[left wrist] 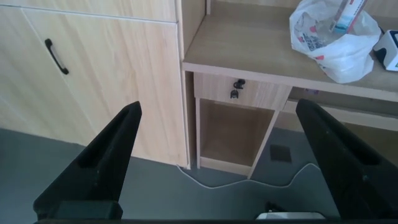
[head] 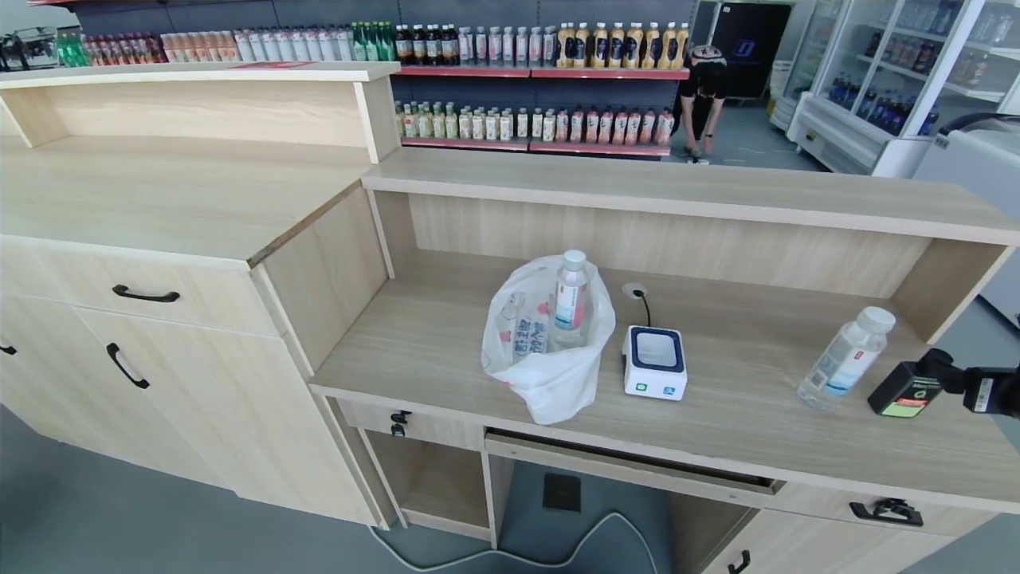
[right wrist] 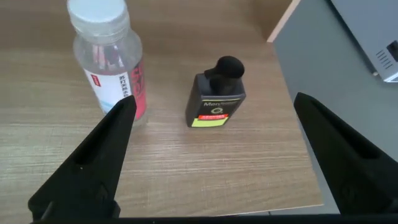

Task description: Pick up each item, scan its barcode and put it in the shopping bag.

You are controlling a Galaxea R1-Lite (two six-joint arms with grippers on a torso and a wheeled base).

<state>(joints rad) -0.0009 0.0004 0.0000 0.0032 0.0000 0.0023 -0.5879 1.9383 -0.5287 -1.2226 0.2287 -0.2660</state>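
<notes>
Black bottle is parked at the right end of the table, just beside the clear water bottle. The right tool is lined up on it, spread wide with nothing held, so it's probably meant to be grabbed next. Shopping bag is propped open right by the scanner with a pink-label bottle stood inside, which makes for a short scan-then-drop path. The left tool is hung low by the cabinet, wide and empty too, likely parked out of the way.
</notes>
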